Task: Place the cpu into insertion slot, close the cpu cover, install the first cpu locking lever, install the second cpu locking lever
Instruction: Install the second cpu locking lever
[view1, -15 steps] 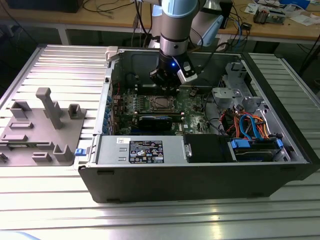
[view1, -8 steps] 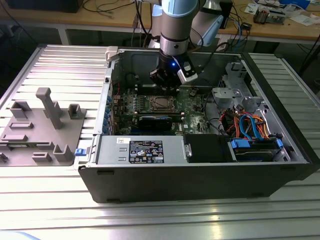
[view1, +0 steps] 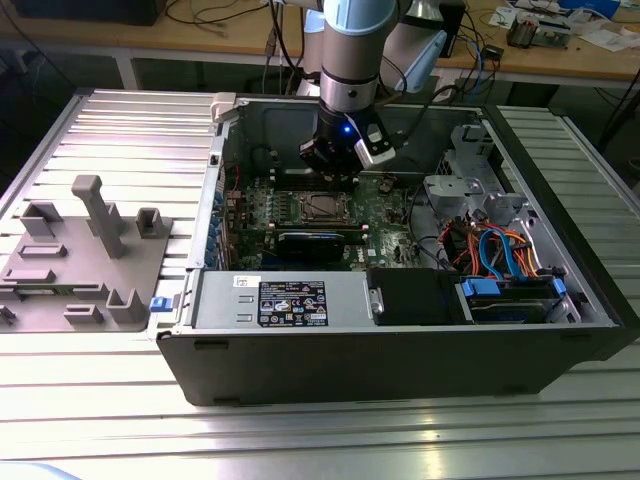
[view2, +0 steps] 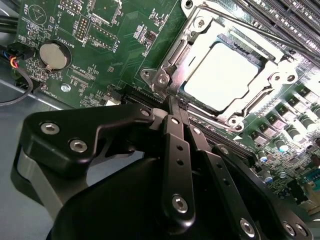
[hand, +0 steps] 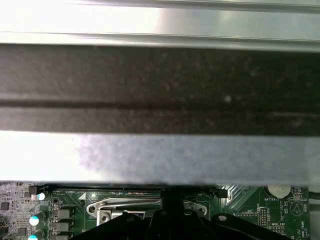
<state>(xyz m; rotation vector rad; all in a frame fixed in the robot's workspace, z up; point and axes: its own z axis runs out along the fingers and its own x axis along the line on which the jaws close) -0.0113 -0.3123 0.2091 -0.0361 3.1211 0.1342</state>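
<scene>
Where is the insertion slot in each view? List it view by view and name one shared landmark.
Exterior view: the insertion slot sits mid-case on the green board, just below the hand.
Second wrist view: the slot is the bright square just beyond the hand's tip.
First wrist view: its silvery rim lies beside the hand.
Shared landmark: the hand.

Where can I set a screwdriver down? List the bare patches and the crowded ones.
Free: the ribbed table in front of the case, and the strip on the exterior view's right of it. On its left, the grey fixture takes much of the table. Crowded: inside the case, with the gripper over the socket and cables nearby.
</scene>
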